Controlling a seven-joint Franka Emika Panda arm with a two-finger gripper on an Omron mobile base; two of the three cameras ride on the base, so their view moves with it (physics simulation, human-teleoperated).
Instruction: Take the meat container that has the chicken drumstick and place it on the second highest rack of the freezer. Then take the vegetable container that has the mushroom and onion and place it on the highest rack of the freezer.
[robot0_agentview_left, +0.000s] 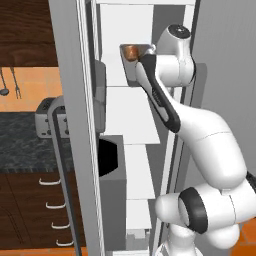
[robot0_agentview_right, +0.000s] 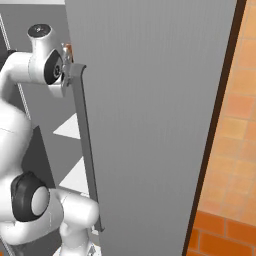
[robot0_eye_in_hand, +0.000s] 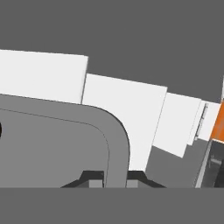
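While the grey rounded-corner meat container (robot0_agentview_left: 135, 52) sits raised inside the narrow white column of the tall grey-silver freezer (robot0_agentview_left: 125, 110), with something orange-brown showing in it, I have my claw (robot0_eye_in_hand: 114, 179) pressed together on its near rim. Its body extends to the left of the claw, the white shelves (robot0_agentview_left: 131, 145) stepping down beneath it.

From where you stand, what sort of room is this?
Most likely a kitchen: a tall grey-silver freezer stands open on white shelves, beside dark wood cabinet drawers and a silver toaster on the counter.
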